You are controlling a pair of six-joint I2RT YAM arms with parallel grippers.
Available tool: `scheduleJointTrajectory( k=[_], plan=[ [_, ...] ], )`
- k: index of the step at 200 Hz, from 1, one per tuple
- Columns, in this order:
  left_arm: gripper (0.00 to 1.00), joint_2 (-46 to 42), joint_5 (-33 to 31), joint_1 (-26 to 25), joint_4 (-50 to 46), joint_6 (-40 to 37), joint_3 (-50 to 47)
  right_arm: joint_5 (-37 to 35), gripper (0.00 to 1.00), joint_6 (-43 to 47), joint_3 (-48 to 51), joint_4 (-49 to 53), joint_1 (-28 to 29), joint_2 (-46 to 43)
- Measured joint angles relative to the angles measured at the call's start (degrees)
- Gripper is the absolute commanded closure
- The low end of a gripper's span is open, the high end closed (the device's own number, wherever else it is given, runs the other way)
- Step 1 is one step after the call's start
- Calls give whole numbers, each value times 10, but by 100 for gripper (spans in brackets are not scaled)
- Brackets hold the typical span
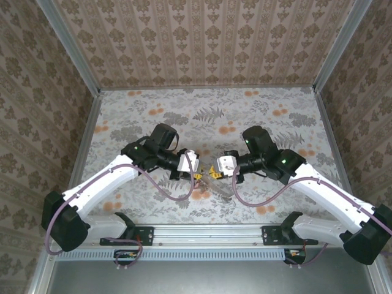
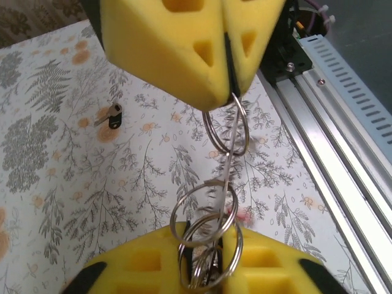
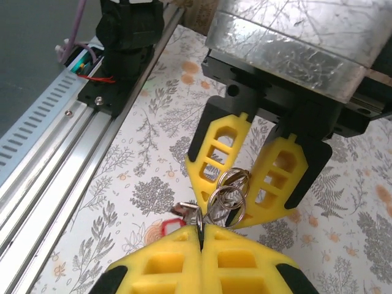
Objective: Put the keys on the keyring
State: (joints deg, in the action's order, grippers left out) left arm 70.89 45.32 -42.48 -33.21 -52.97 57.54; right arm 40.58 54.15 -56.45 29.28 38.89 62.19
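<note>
Both grippers meet just above the middle of the table. My right gripper (image 3: pixel 201 236) is shut on the thin wire of the keyring (image 2: pixel 228 156), which runs from its yellow fingers (image 2: pixel 184 49) down to my left gripper (image 2: pixel 211 245). The left gripper's fingers (image 3: pixel 217 159) are closed around a bunch of silver split rings (image 2: pixel 202 211) belonging to the keys. A red key tag (image 3: pixel 173 227) hangs just under the left gripper's tips, and shows as a pink blur (image 2: pixel 246 214) in the left wrist view. From above, the left gripper (image 1: pixel 197 170) and right gripper (image 1: pixel 219 170) almost touch.
A loose key with a black head (image 2: pixel 114 116) lies on the leaf-printed table (image 1: pixel 202 116), away from the grippers. The aluminium rail (image 3: pixel 55 153) with the arm bases runs along the near edge. Patterned walls (image 1: pixel 202 37) close in the back and sides.
</note>
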Motion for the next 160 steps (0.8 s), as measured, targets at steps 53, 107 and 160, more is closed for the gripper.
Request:
scheduleJointTrajectory(
  k=[53,107,160],
  plan=[
    [100,2,19,0,-24,-22,9,0,100,35,-11,32,6,0],
    [100,28,51,1,-89,-58,56,-12,100,83,-42,78,32,3],
    [100,59,68,1,-165,-115,105,-49,100,135,-92,138,62,23]
  ],
)
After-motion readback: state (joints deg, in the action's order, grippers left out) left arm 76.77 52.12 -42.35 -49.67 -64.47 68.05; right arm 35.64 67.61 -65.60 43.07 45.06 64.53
